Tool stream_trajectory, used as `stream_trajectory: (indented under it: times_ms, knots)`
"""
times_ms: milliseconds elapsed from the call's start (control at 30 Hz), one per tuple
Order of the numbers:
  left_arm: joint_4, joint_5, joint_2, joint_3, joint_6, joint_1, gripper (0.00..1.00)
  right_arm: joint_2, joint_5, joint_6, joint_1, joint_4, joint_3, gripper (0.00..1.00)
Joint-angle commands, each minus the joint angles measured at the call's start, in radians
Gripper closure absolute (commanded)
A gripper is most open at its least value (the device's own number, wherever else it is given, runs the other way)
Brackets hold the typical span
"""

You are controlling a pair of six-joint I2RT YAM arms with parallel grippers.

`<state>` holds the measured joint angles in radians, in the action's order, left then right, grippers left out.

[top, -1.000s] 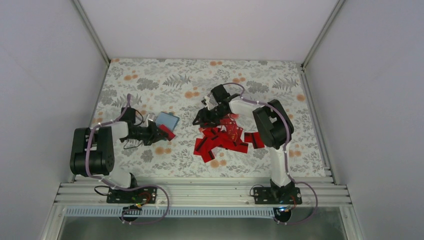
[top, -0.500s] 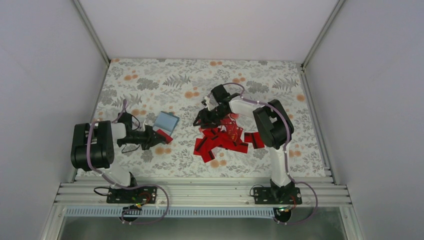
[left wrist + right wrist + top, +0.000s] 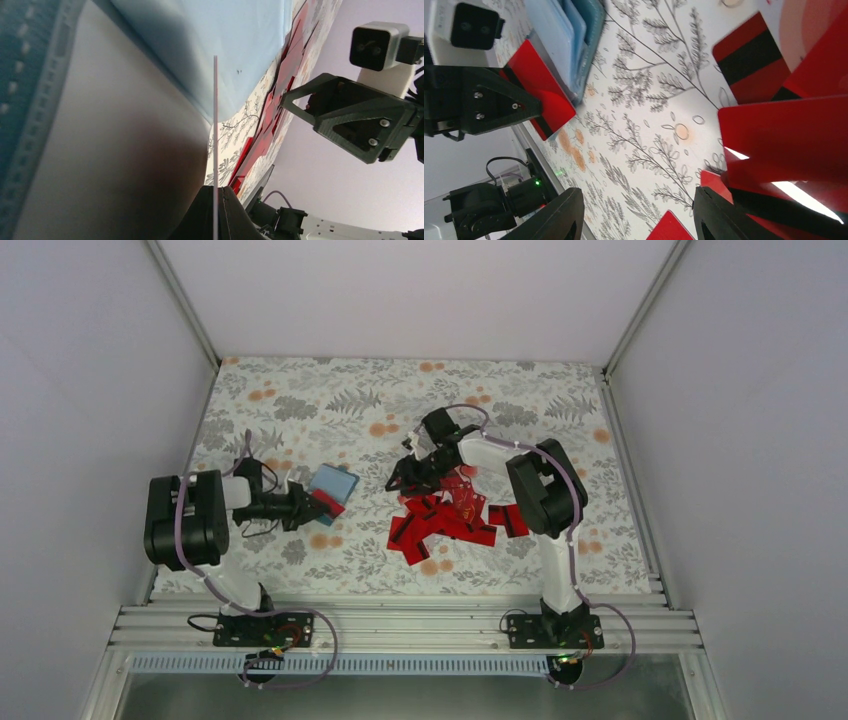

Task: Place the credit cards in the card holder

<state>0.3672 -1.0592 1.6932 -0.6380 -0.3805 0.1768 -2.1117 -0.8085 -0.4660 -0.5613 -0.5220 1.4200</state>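
Note:
The teal-blue card holder (image 3: 334,482) lies on the floral cloth left of centre. My left gripper (image 3: 312,503) is shut on one red credit card (image 3: 330,503), whose far end rests at the holder's near edge. The left wrist view shows that card edge-on as a thin line (image 3: 215,125) between the fingers (image 3: 230,215), with the holder (image 3: 225,45) just beyond. A pile of several red credit cards (image 3: 445,520) lies mid-table. Over the pile's far left side, my right gripper (image 3: 404,476) stands open and empty. In the right wrist view the held card (image 3: 540,87) meets the holder (image 3: 569,35).
Grey walls enclose the cloth on three sides. A metal rail (image 3: 400,625) runs along the near edge by both arm bases. The right arm's elbow (image 3: 540,495) hangs over the pile's right side. Loose cards (image 3: 751,57) lie under the right gripper.
My left gripper first drew back a little with its card, then brought it to the holder's near edge, the arm's elbow swinging away from the near rail. The right arm has stayed still.

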Motion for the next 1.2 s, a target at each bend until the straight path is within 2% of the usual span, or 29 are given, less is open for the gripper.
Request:
stream_trajectory:
  times_ms: [0,333,433,667,833,900,1033,1167]
  knots:
    - [-0.024,-0.035,0.031,-0.022,0.025,0.012,0.98,-0.01,-0.034,0.027,0.006,-0.022,0.067,0.44]
    - [-0.056,-0.006,0.005,-0.014,-0.012,0.03,0.97,-0.066,-0.106,0.029,-0.005,0.004,0.222,0.43]
    - [-0.008,0.059,-0.048,-0.008,-0.013,0.032,0.98,-0.124,-0.12,0.002,-0.022,0.005,0.34,0.43]
    - [0.095,0.238,-0.199,0.017,-0.046,0.032,0.98,-0.357,-0.049,-0.01,-0.103,-0.04,0.69,0.46]
    - [0.115,0.431,-0.284,0.018,-0.105,0.032,0.98,-0.469,0.004,-0.017,-0.159,-0.022,0.831,0.47]
    - [0.113,0.477,-0.271,0.0,-0.12,0.032,0.98,-0.476,0.06,-0.028,-0.168,-0.017,0.832,0.48]
    - [0.055,0.466,-0.213,-0.032,-0.146,0.027,0.98,-0.449,0.197,-0.022,-0.173,-0.048,0.762,0.51]
    - [0.015,0.419,-0.127,-0.088,-0.119,0.003,0.98,-0.377,0.23,-0.016,-0.172,-0.047,0.599,0.52]
